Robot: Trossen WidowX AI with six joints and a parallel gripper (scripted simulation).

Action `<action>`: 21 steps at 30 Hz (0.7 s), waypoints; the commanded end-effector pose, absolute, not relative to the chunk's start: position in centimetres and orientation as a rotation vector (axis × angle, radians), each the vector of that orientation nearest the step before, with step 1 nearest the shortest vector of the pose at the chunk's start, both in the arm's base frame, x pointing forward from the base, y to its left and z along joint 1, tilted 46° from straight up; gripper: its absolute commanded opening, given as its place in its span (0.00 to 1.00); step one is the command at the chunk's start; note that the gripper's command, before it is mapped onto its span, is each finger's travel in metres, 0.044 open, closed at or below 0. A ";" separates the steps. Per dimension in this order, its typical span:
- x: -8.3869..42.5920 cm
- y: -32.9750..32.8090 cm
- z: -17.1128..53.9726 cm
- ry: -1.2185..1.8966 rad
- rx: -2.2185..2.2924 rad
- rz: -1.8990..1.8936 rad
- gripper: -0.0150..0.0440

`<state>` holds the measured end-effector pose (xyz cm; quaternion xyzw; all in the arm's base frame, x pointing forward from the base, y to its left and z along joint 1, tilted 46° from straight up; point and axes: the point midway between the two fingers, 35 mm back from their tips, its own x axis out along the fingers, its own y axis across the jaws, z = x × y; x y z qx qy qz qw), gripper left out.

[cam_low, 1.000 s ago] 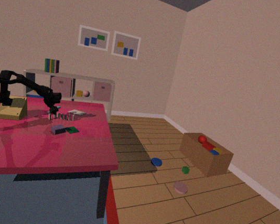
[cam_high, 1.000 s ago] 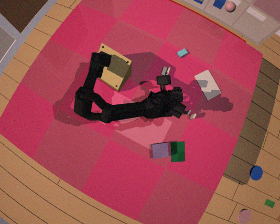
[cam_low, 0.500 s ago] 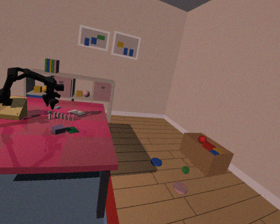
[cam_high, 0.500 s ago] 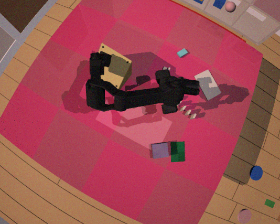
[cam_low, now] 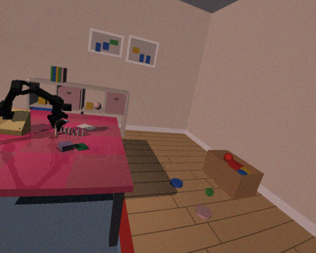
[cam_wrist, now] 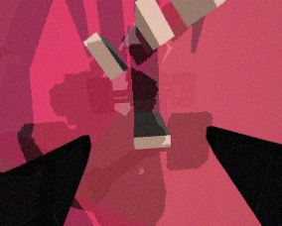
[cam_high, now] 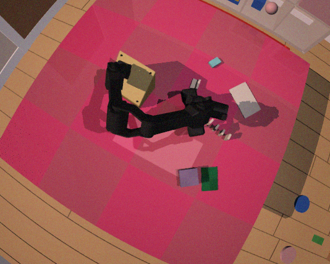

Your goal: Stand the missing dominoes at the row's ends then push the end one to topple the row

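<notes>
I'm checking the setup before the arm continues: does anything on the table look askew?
Yes: in the wrist view, one domino stands apart below two others turned at differing angles, so that stretch looks uneven.
</notes>
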<state>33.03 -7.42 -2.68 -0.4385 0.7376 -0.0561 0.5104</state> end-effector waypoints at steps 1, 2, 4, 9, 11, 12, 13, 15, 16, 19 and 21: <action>33.0 -7.9 -3.0 1.772 -1.066 -0.135 1.00; 33.0 -8.0 -3.2 1.772 -1.066 -0.135 1.00; 33.0 -8.2 -3.4 1.772 -1.066 -0.135 1.00; 32.9 -8.7 -3.8 1.772 -1.067 -0.136 1.00; 32.9 -8.7 -3.8 1.772 -1.067 -0.136 0.91; 32.9 -8.7 -3.8 1.772 -1.067 -0.136 0.87; 32.9 -8.7 -3.8 1.772 -1.067 -0.136 0.82; 32.9 -8.7 -3.8 1.772 -1.067 -0.136 0.73; 32.9 -8.7 -3.8 1.772 -1.067 -0.136 0.69; 32.9 -8.7 -3.8 1.772 -1.067 -0.136 0.56; 32.9 -8.7 -3.8 1.772 -1.067 -0.136 0.47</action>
